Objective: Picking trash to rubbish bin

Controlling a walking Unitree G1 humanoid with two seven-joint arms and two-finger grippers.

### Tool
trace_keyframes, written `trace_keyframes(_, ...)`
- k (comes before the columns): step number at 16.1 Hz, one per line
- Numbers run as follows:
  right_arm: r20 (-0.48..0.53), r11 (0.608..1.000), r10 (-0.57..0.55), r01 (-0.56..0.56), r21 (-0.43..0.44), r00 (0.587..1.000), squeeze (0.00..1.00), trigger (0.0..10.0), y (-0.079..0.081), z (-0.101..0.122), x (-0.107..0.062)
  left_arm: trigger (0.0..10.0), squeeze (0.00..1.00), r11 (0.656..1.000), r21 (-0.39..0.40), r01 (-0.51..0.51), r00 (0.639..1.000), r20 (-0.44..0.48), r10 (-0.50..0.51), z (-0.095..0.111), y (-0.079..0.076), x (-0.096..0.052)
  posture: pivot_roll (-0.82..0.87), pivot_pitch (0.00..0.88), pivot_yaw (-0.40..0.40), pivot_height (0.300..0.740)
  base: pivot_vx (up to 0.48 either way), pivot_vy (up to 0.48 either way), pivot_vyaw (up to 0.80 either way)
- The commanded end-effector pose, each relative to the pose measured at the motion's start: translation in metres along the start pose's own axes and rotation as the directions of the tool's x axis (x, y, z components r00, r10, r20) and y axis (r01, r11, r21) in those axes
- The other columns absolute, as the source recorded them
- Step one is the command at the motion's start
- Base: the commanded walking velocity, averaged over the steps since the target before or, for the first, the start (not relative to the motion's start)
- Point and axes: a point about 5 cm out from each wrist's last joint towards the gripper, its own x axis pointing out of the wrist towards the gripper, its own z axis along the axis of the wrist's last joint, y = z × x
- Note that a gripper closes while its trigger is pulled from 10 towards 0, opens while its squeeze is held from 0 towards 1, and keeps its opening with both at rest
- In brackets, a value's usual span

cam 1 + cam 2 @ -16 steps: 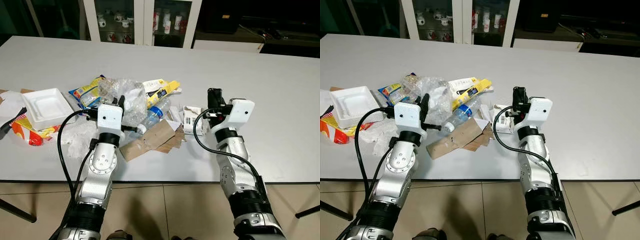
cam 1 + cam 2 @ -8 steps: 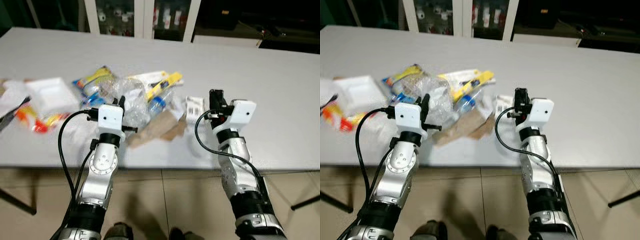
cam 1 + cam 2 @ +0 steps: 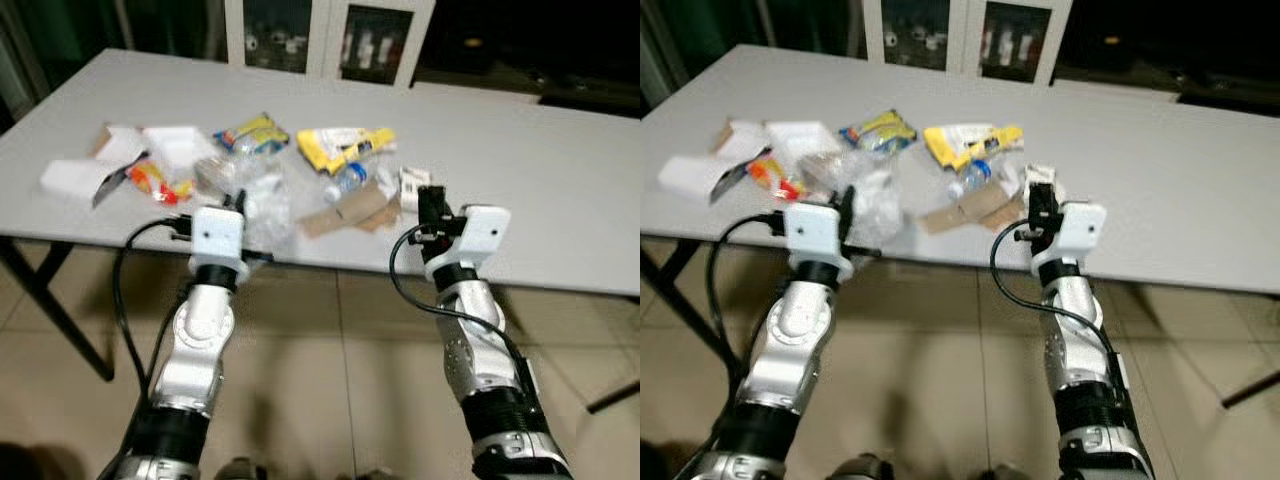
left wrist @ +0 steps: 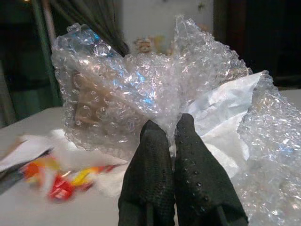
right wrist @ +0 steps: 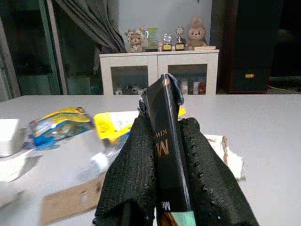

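Two loads are ready: the left gripper (image 4: 162, 141) pinches bubble wrap (image 4: 141, 84), the right gripper (image 5: 162, 136) clamps an upright flat carton (image 5: 165, 141) (edge-on); other trash (image 3: 340, 150) lies ahead on the table (image 3: 560, 190).

Setting: indoor room, home or office lounge type; cannot tell which. Evidence: long white tabletop (image 3: 560, 190) on black legs, beige tiled floor (image 3: 330, 370), white glass-door cabinet (image 5: 159, 73) holding small items, plush figures and small trophies (image 5: 165, 38) on top, grey curtain (image 5: 96, 26), dark windows behind.
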Motion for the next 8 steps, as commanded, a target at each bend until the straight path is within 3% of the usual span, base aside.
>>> trace_keyframes(1, -0.003, 1.000, -0.012, 0.012, -0.011, 1.000, 0.00, 10.0, -0.0046, 0.0009, -0.0002, 10.0, 0.00, 1.000, -0.009, 0.008, 1.000, 0.005, -0.008, 0.0025, -0.0052, 0.0008, 0.03, 0.050, -0.080, 0.740, -0.270, 0.000, 0.00)
trace_keyframes(8, -0.009, 1.000, -0.016, 0.016, -0.010, 1.000, 0.00, 10.0, -0.0050, 0.0005, -0.0011, 10.0, 0.00, 1.000, -0.014, 0.010, 1.000, 0.007, -0.010, 0.0049, -0.0062, 0.0020, 0.03, 0.069, -0.082, 0.740, -0.271, 0.000, 0.00)
